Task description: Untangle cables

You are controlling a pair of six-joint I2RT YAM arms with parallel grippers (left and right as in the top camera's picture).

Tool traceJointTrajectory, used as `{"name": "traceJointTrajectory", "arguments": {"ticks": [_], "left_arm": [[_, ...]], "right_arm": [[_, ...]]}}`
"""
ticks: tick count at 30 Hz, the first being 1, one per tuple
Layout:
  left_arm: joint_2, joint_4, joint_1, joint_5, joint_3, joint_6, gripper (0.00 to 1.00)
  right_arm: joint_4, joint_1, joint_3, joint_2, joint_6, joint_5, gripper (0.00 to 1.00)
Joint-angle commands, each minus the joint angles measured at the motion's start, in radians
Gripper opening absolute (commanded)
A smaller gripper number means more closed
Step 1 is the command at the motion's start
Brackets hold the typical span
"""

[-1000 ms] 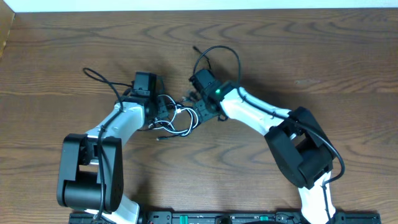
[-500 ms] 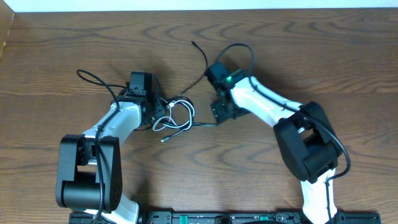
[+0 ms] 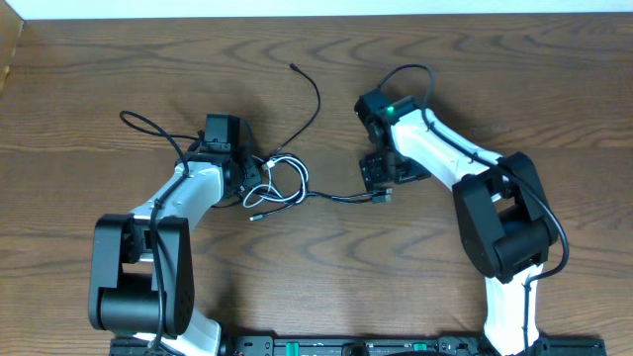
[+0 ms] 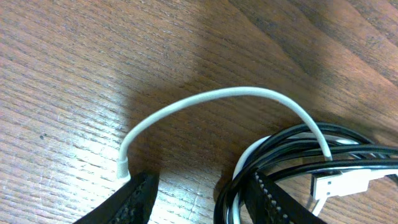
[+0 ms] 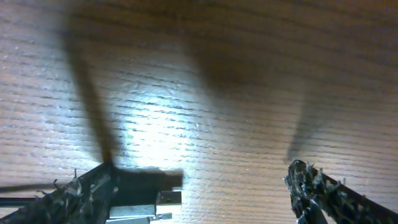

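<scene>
The cables (image 3: 279,184) are lying in a tangled bunch left of the middle of the worktop (image 3: 514,79). The left fingers (image 4: 135,198) are standing apart, not squeezing anything — the white cable (image 4: 236,91) is arching just above them. The right fingers (image 5: 78,194) are gaping wide, with the plug (image 5: 155,199) of a black cable (image 3: 341,196) lying just beside one.

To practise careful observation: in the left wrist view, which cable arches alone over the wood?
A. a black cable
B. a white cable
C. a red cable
B: the white cable arches from beside the left gripper across to the coiled black cables.
</scene>
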Motion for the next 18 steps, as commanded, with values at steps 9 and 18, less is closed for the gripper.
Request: {"name": "traceJointTrajectory", "arguments": {"ticks": [9, 18], "left_arm": [[0.043, 0.009, 0.014, 0.104, -0.034, 0.075, 0.34], [0.043, 0.012, 0.014, 0.104, -0.034, 0.075, 0.34]], "right_arm": [[0.142, 0.014, -0.017, 0.037, -0.057, -0.089, 0.75], [0.208, 0.015, 0.011, 0.036, -0.120, -0.315, 0.70]]}}
